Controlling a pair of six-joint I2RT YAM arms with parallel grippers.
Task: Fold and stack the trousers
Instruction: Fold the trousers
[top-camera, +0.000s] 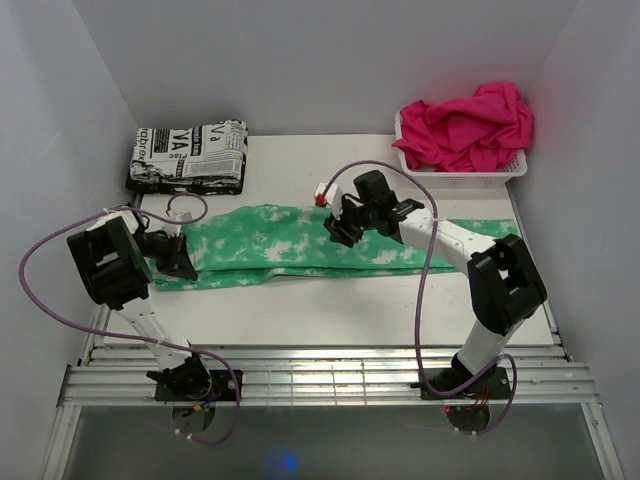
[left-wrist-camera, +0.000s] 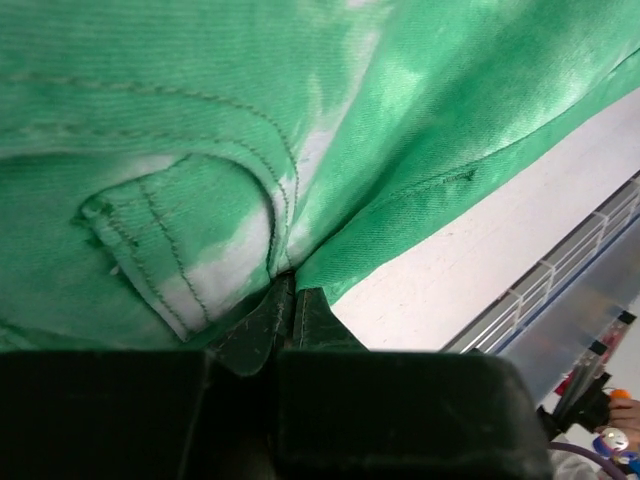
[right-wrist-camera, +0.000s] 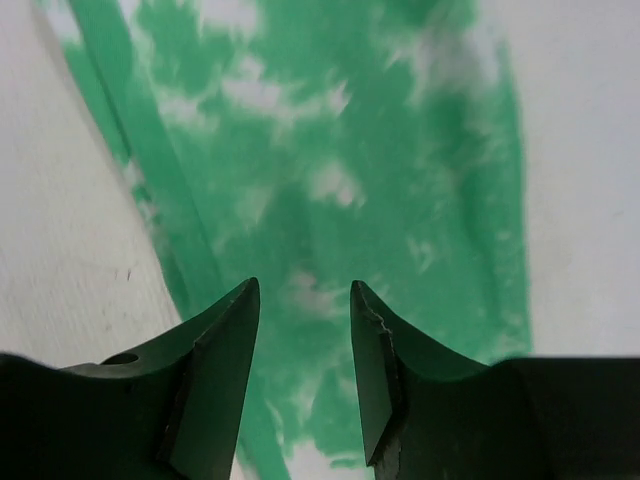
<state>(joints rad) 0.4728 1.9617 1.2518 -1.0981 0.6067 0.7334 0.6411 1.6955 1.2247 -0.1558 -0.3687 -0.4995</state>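
Observation:
The mint green tie-dye trousers (top-camera: 300, 245) lie stretched flat across the table from left to right. My left gripper (top-camera: 180, 258) is shut on the trousers' left end, where a stitched pocket shows in the left wrist view (left-wrist-camera: 180, 240); its jaws (left-wrist-camera: 290, 295) pinch the cloth edge. My right gripper (top-camera: 340, 228) hovers open and empty above the middle of the trousers (right-wrist-camera: 340, 170), with its fingers (right-wrist-camera: 225, 330) spread over the cloth.
A folded black-and-white newsprint cloth (top-camera: 190, 155) sits at the back left. A white basket (top-camera: 460, 178) with hot-pink cloth (top-camera: 465, 125) stands at the back right. Metal rails (top-camera: 320, 375) run along the table's near edge. White walls enclose three sides.

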